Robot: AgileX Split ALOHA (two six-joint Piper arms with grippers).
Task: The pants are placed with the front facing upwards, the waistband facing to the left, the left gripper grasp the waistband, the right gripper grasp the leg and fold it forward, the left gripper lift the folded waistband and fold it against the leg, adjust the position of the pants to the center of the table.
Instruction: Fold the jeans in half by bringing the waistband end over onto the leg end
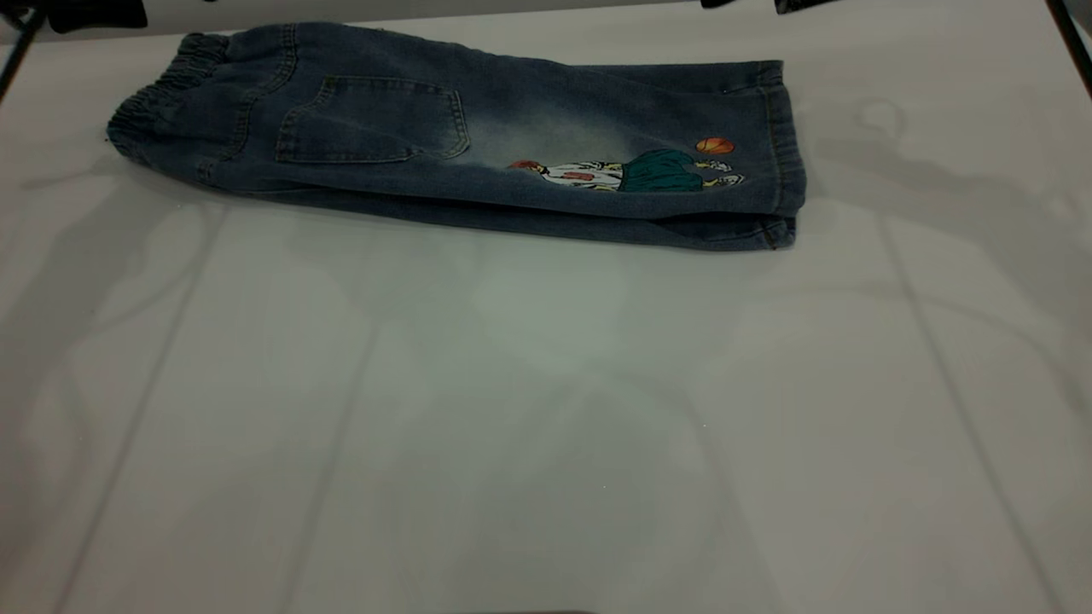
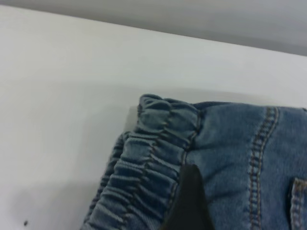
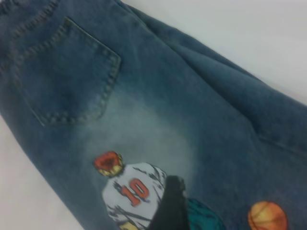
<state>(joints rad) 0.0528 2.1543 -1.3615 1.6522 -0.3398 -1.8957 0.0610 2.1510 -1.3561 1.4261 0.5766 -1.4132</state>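
The blue denim pants (image 1: 478, 145) lie folded lengthwise at the far side of the white table (image 1: 546, 409), back pocket up. The gathered waistband (image 1: 162, 94) points left. The leg (image 1: 665, 166) with the cartoon print and orange ball (image 1: 715, 146) lies on top and reaches right. My left gripper (image 2: 238, 211) hovers over the waistband (image 2: 144, 158), open, with one black fingertip (image 2: 189, 201) showing and no cloth in it. My right gripper (image 3: 216, 211) hangs open above the print (image 3: 129, 191) and ball (image 3: 267, 218), holding nothing. In the exterior view only dark bits of the arms show at the top edge.
The table's far edge (image 2: 158, 33) runs just behind the waistband. Bare white tabletop stretches in front of the pants toward the near side. Dark frame bars cross the top corners (image 1: 1075, 43).
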